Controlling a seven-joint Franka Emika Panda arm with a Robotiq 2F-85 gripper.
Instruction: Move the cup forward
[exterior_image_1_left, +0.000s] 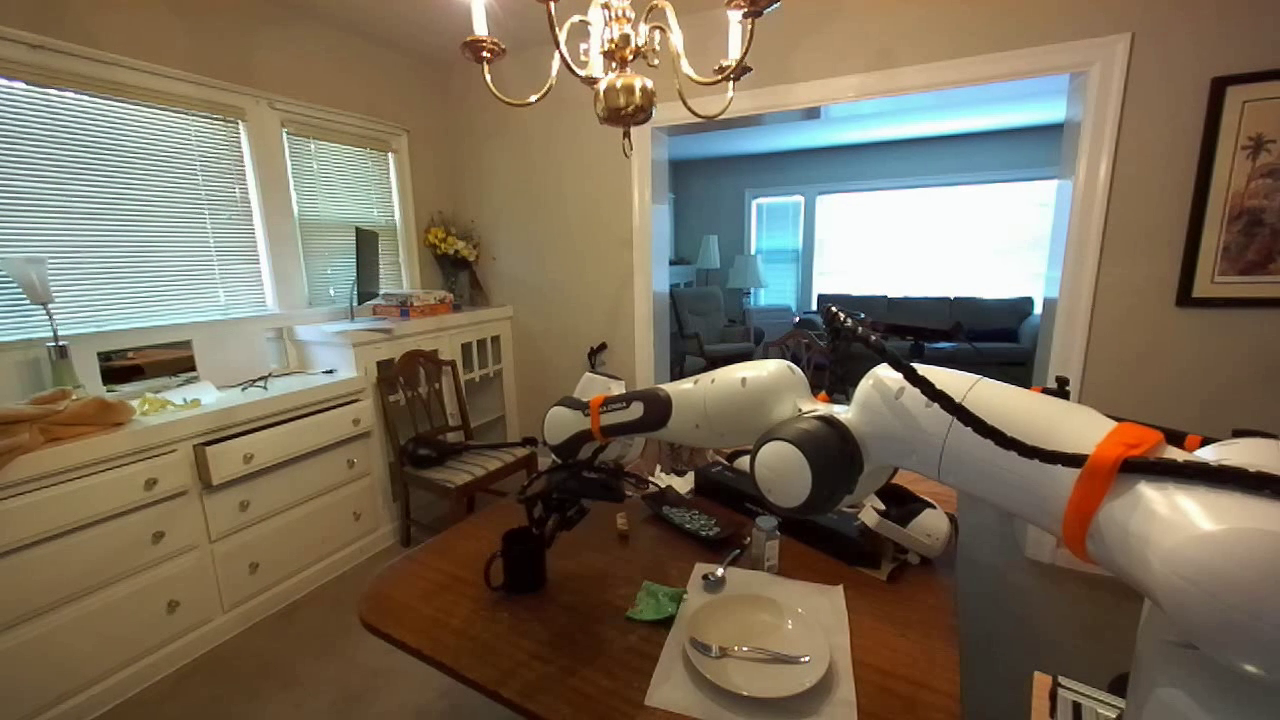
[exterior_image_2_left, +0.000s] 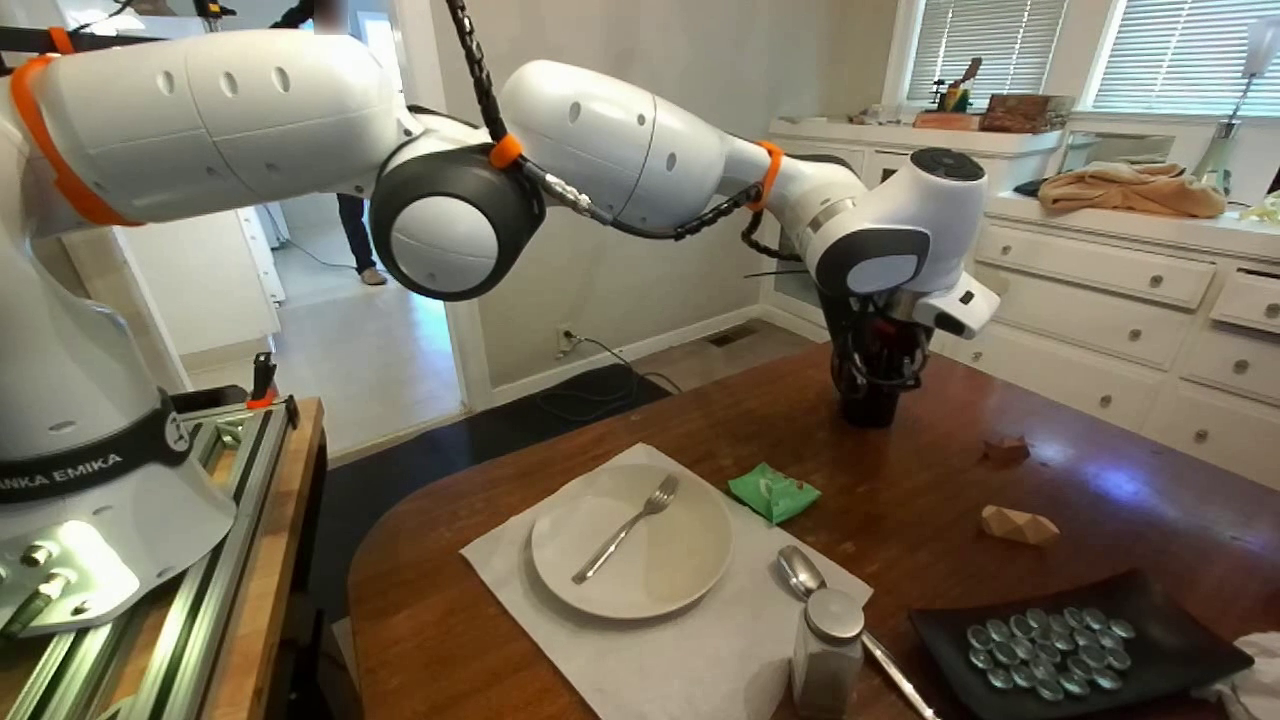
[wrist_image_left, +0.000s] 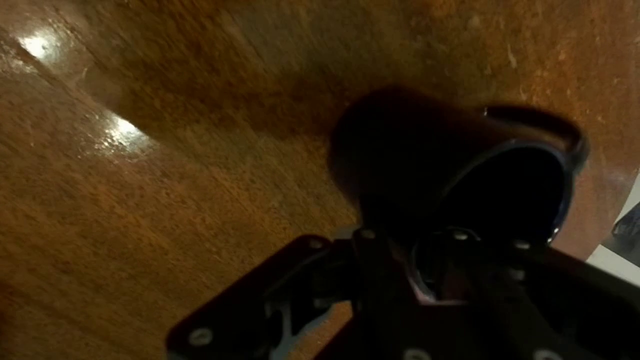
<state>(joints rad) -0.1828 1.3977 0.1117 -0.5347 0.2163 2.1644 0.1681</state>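
Wooden surface (exterior_image_1_left: 560, 640); the black mug (exterior_image_1_left: 523, 562) stands upright near its edge. Fingers (wrist_image_left: 372, 252) overlap its rim, but I cannot tell whether they pinch it. Grasping seems in hand; next: secure it, then move it forward.

far window (exterior_image_1_left: 935, 240) overexposed | glare on tabletop (exterior_image_2_left: 1115, 487) | wrist view dim

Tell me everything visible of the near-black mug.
The near-black, cylindrical mug looks ceramic, with a side handle and glinting rim; its inside is too dark to read. It stands upright on the brown wooden table, near one edge. The black gripper reaches its rim opposite the handle, fingers apparently astride it; grip unclear.
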